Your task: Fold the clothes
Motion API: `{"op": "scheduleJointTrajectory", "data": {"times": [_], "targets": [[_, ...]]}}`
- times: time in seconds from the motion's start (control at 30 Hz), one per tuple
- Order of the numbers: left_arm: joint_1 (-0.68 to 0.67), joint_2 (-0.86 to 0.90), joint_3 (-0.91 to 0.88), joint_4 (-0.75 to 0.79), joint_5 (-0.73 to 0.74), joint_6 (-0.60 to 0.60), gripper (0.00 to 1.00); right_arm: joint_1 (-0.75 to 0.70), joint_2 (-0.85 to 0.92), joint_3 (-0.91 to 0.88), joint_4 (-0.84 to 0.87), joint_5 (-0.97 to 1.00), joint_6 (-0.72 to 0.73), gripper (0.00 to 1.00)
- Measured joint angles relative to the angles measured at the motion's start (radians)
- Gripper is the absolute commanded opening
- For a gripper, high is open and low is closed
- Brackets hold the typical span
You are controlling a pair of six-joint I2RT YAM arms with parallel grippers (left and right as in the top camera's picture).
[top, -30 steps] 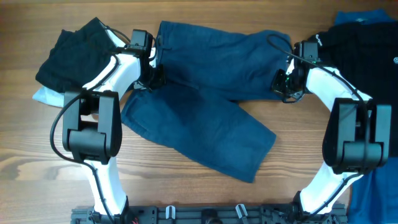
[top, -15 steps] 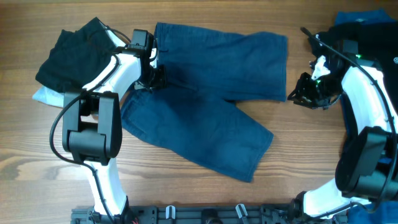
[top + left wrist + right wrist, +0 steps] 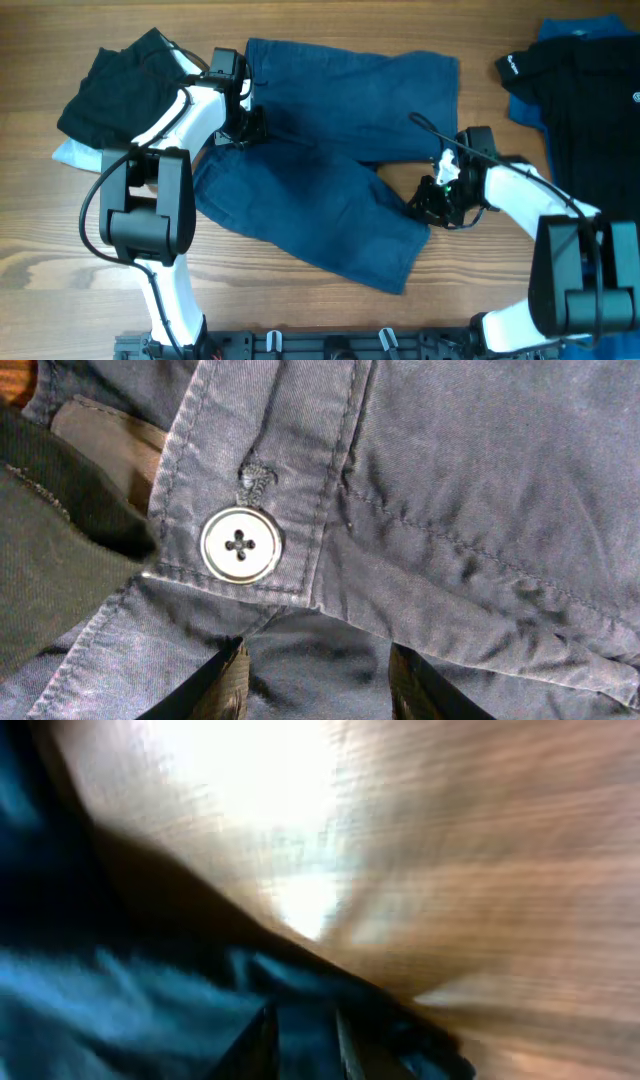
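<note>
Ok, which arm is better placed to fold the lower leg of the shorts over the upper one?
Right, probably. The right gripper sits at the hem corner of the shorts' lower leg, the free end. The left gripper is at the waist button, better suited to anchoring.

Soft, even light overhead. The clothes (image 3: 470,490) look crisp at the left wrist; the table (image 3: 480,870) at the right smears, glaring.

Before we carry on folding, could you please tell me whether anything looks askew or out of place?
Yes: the dark blue shorts lie askew. One leg runs straight along the far side, while the other splays diagonally away from it, so the legs do not line up.
</note>
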Motion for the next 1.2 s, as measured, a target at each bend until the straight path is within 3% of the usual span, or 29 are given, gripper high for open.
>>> {"op": "scheduleJointTrajectory", "data": {"times": [0.1,0.23,0.3,0.33,0.4,0.53,0.63,0.7,0.8,0.83,0.93,1.07,1.2], "targets": [[0.0,-0.001,0.0,-0.006,-0.001,0.0,0.54,-0.037,-0.003,0.0,0.163,0.064,0.07,0.17],[0.0,-0.004,0.0,-0.018,0.004,0.0,0.6,-0.109,0.018,0.029,0.246,0.132,0.104,0.17],[-0.001,-0.005,0.0,-0.02,0.007,0.0,0.6,-0.14,0.035,0.059,0.259,0.143,0.07,0.24],[-0.001,-0.006,0.0,-0.022,0.007,0.0,0.59,-0.163,0.048,0.087,0.245,0.155,0.042,0.32],[-0.001,-0.007,0.0,-0.024,0.006,0.0,0.59,-0.194,0.062,0.146,0.17,0.157,-0.015,0.35],[0.003,-0.011,0.011,-0.05,0.032,0.0,0.6,-0.195,0.05,0.266,-0.01,0.124,-0.1,0.39],[0.007,-0.055,0.038,-0.112,0.068,0.0,0.64,-0.195,-0.059,0.288,-0.116,0.086,-0.127,0.39],[0.008,-0.127,0.058,-0.144,0.084,0.0,0.77,-0.195,-0.135,0.295,-0.225,0.063,-0.135,0.33],[0.008,-0.298,0.077,-0.205,0.091,-0.004,0.76,-0.178,-0.189,0.286,-0.365,0.043,-0.156,0.11],[0.008,-0.348,0.081,-0.223,0.094,-0.004,0.74,-0.157,-0.19,0.256,-0.364,0.039,-0.158,0.1],[0.008,-0.505,0.092,-0.316,0.093,-0.004,0.74,-0.074,-0.187,0.058,-0.167,0.04,-0.072,0.04],[0.008,-0.552,0.097,-0.483,0.035,-0.01,0.8,-0.052,-0.182,-0.153,0.084,0.079,0.095,0.04],[0.018,-0.549,0.073,-0.576,-0.025,-0.024,0.83,-0.054,-0.169,-0.166,0.174,0.113,0.185,0.04]]}}
